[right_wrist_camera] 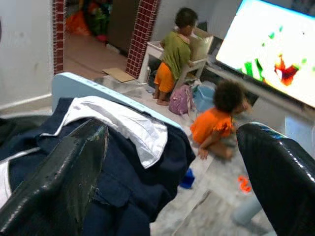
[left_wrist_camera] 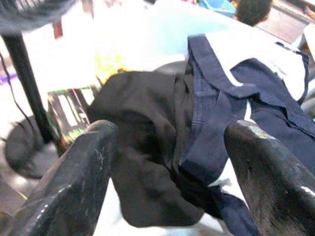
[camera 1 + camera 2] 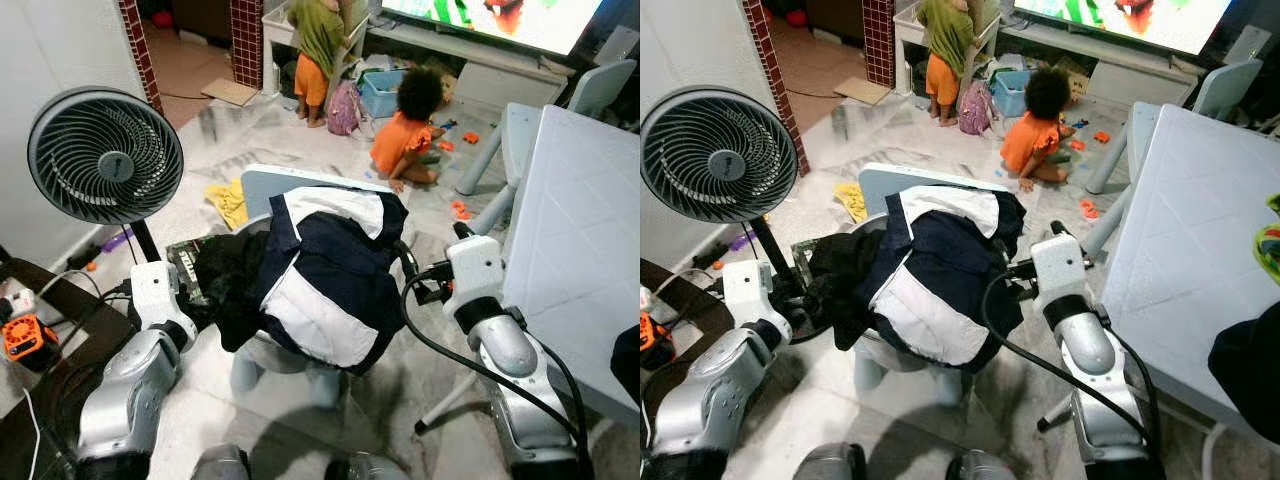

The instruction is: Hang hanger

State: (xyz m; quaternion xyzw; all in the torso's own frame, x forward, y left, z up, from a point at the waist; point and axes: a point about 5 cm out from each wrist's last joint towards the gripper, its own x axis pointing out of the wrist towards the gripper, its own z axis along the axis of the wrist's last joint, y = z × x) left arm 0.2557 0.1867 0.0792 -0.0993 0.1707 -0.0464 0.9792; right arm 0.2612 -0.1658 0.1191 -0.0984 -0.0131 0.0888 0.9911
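A navy and white jacket (image 3: 330, 270) lies draped over a small pale-blue chair (image 3: 275, 180) in front of me. A black garment (image 3: 225, 275) hangs bunched against the jacket's left side. My left gripper (image 2: 172, 128) is open just left of the black garment, fingers (image 2: 83, 167) spread and pointing at both cloths without touching them. My right gripper (image 3: 412, 272) is at the jacket's right edge, near the collar. It is open too, with the wide-apart fingers (image 1: 64, 167) aimed across the jacket.
A black standing fan (image 3: 105, 155) is close on the left, and a white table (image 3: 580, 230) close on the right. One person in orange (image 3: 405, 125) sits on the floor beyond, another in green (image 3: 318, 45) stands by a TV bench. A yellow cloth (image 3: 230, 200) and toys lie about.
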